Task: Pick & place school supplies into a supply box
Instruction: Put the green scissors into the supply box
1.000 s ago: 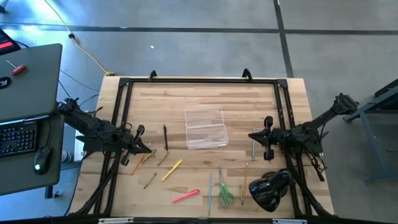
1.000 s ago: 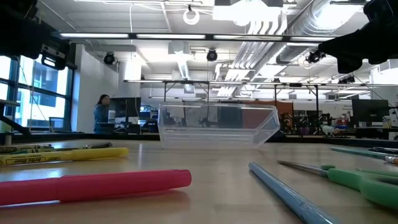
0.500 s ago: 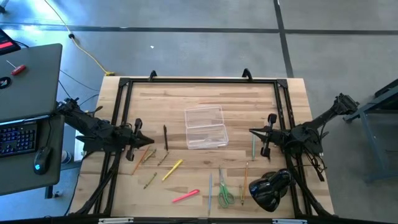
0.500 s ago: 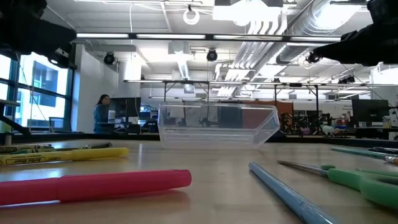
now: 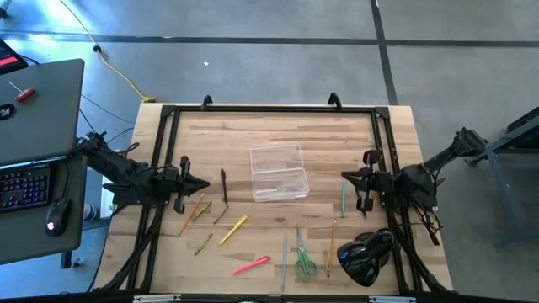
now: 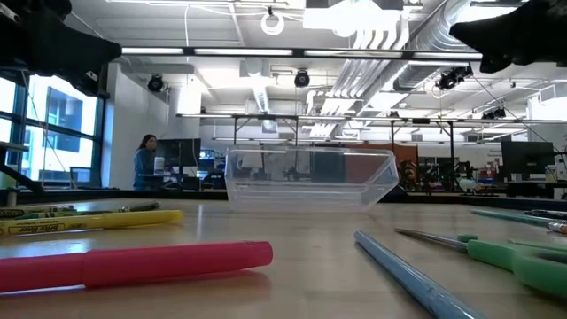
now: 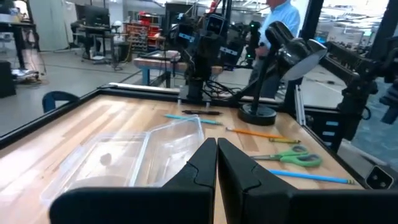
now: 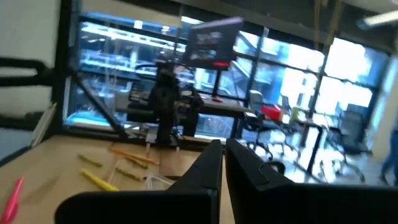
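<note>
pens, pencils and green-handled scissors [image 5: 304, 268] lie loose around the clear supply box [image 5: 278, 172], which sits mid-table with nothing visible inside. left gripper [image 5: 203, 185] and right gripper [image 5: 346, 178] flank it, fingers pressed together, holding nothing.

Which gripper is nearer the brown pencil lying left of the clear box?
Left. The left gripper sits just left of the brown pencil; the right gripper is across the clear box, on its far side.

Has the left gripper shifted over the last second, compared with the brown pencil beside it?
Yes. The left gripper has drawn back toward the table's far side, off the pencils by the left edge; the brown pencil lies unmoved.
</note>
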{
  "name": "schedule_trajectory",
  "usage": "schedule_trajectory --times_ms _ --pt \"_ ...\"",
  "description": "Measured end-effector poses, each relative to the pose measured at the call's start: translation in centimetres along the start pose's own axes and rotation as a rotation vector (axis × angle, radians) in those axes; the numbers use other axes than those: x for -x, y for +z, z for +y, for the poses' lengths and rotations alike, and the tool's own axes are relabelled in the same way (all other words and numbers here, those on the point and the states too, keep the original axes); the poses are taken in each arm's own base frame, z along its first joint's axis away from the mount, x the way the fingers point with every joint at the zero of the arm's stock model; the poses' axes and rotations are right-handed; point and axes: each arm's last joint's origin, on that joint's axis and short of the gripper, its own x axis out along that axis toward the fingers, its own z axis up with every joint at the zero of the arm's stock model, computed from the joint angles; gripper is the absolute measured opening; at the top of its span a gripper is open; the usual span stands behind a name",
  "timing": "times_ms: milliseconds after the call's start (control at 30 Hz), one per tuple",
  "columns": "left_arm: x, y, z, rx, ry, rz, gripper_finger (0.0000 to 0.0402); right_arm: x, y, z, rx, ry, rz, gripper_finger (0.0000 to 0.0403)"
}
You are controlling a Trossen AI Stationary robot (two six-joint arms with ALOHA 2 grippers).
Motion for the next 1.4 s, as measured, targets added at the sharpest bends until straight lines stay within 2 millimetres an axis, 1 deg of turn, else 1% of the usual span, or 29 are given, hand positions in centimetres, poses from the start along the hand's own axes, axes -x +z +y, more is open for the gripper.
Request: schedule_trajectory --times_ms 133,267,367,500,633,767,867,1000,1133,1267,1400 --pt "-0.1 0.3 0.1 -0.004 0.083 -0.032 0.0047 -0.4 -0.4 -0.3 -0.028 -0.033 0.040 0.0026" --pt "-0.1 1.3 0.2 -0.022 0.132 -0.052 0.0047 -1.0 -1.1 -0.5 0.001 -0.052 0.085 0.0072" --pt "-0.2 2.1 0.2 -0.024 0.169 -0.054 0.0047 -1.5 -1.6 -0.6 0.026 -0.032 0.113 0.0105" --pt "-0.4 3.2 0.0 -0.069 0.220 -0.043 0.0047 -2.9 -1.0 -0.8 0.060 -0.034 0.160 0.0131" --pt "-0.9 4.4 -0.3 -0.119 0.276 -0.025 0.0047 -5.2 0.4 -0.9 0.109 -0.025 0.281 0.0134" --pt "-1.6 5.1 -0.8 -0.144 0.282 0.002 0.0047 -7.6 1.2 -0.8 0.108 0.031 0.452 0.0127" --pt "-2.4 5.6 -1.3 -0.172 0.291 0.032 0.0047 -9.1 1.1 -0.4 0.127 0.073 0.546 0.0123" --pt "-3.5 6.8 -2.0 -0.224 0.373 0.059 0.0047 -10.7 1.2 0.1 0.197 0.110 0.575 0.0122" --pt "-4.1 8.4 -2.5 -0.329 0.410 0.072 0.0047 -11.5 1.2 0.4 0.211 0.116 0.586 0.0123" --pt "-4.4 10.2 -2.9 -0.312 0.406 0.046 0.0047 -11.9 1.1 0.3 0.217 0.120 0.590 0.0123" --pt "-4.4 11.2 -3.0 -0.294 0.380 0.025 0.0047 -12.0 1.0 0.1 0.114 0.158 0.587 0.0123"
